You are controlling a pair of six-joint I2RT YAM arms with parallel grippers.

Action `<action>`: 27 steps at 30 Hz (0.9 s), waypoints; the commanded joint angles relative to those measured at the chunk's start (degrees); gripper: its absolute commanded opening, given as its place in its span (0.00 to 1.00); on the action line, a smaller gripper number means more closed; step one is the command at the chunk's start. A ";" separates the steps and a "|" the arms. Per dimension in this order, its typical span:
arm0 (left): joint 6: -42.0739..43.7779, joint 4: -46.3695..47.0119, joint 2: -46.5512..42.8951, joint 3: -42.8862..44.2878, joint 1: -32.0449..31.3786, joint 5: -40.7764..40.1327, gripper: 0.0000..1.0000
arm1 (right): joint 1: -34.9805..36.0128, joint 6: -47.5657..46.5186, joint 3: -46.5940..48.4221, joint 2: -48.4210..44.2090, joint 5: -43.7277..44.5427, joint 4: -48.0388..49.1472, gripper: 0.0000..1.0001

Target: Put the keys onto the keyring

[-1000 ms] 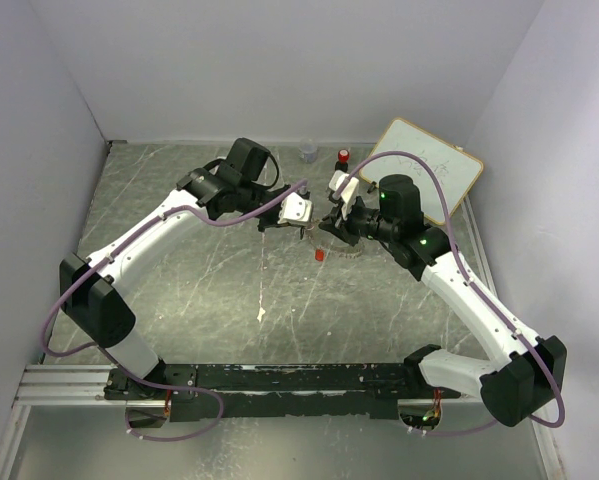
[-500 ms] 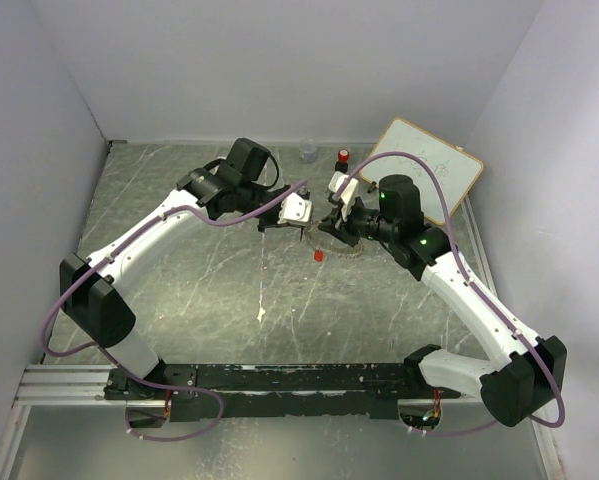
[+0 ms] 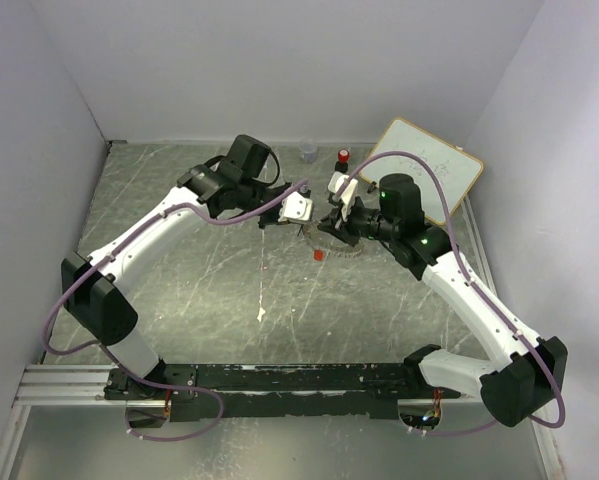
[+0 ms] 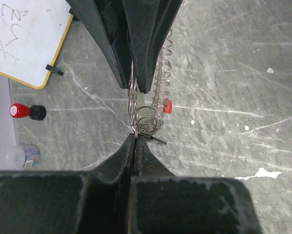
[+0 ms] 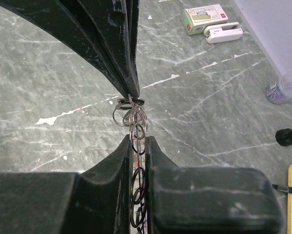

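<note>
Grey marbled tabletop (image 3: 179,290), white walls (image 3: 279,60). We see left gripper (image 4: 135,139) and right gripper (image 5: 138,141) both clamped on keyring (image 4: 161,83). Red key (image 4: 168,106) sits 2 o'clock off left gripper in the left wrist view.

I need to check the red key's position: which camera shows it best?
Left wrist view: the red key's head shows sharp and close, right of the small rings. The top view gives only a tiny red speck; the right wrist view shows none of it.
</note>
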 commanded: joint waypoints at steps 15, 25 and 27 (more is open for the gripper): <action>3.64 -3.47 2.68 4.56 0.58 2.19 0.07 | 0.07 -1.94 4.56 0.69 -2.15 -1.58 0.00; 4.59 -3.79 1.97 5.23 0.53 3.52 0.07 | 0.14 -2.00 4.73 1.40 -2.29 -1.87 0.00; 4.70 -3.92 1.90 5.52 0.64 3.69 0.07 | 0.14 -2.06 4.82 1.37 -2.30 -1.98 0.00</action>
